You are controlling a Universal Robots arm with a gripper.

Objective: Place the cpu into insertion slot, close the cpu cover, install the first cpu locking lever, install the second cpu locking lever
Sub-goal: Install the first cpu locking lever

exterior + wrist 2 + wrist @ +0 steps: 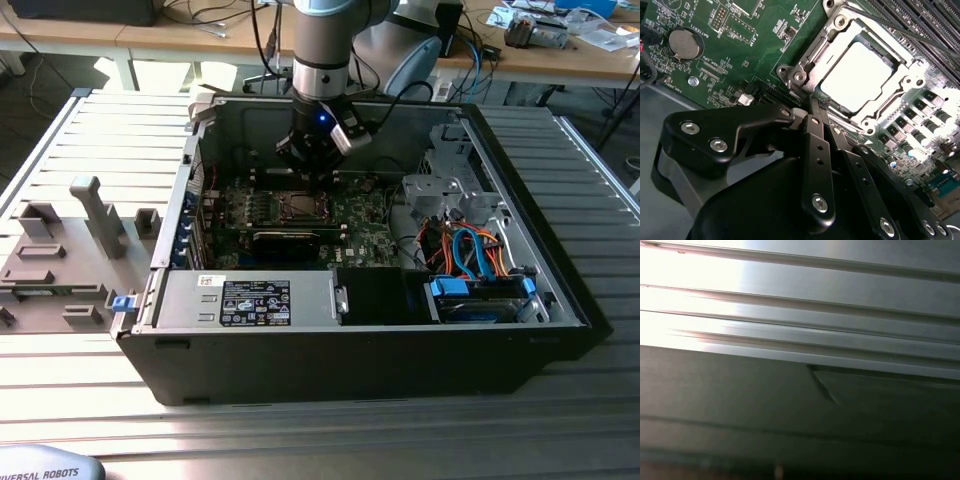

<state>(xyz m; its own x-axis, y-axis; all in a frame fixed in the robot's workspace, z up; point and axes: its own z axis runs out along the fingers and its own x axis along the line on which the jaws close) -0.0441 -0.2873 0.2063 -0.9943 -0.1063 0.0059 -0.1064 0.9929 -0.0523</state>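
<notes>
The cpu (pixel 857 75) lies flat in its socket on the green motherboard, its pale metal top glaring under the light. The cpu cover (pixel 812 52), a silver frame, lies down around it. A thin metal rod (pixel 890 22) runs along one side of the socket. My gripper (pixel 816 111) is shut with nothing between its black fingers, and its tip sits at the socket's corner, just beside the frame. In the exterior view the gripper (pixel 312 172) reaches down into the open computer case, right above the socket (pixel 303 207).
A black card (pixel 285 240) lies next to the socket. A drive cage with blue and orange cables (pixel 480 255) fills the exterior view's right of the case, with the power supply (pixel 250 300) in front. Grey fixtures (pixel 60 260) stand outside. A coin battery (pixel 685 42) sits on the board.
</notes>
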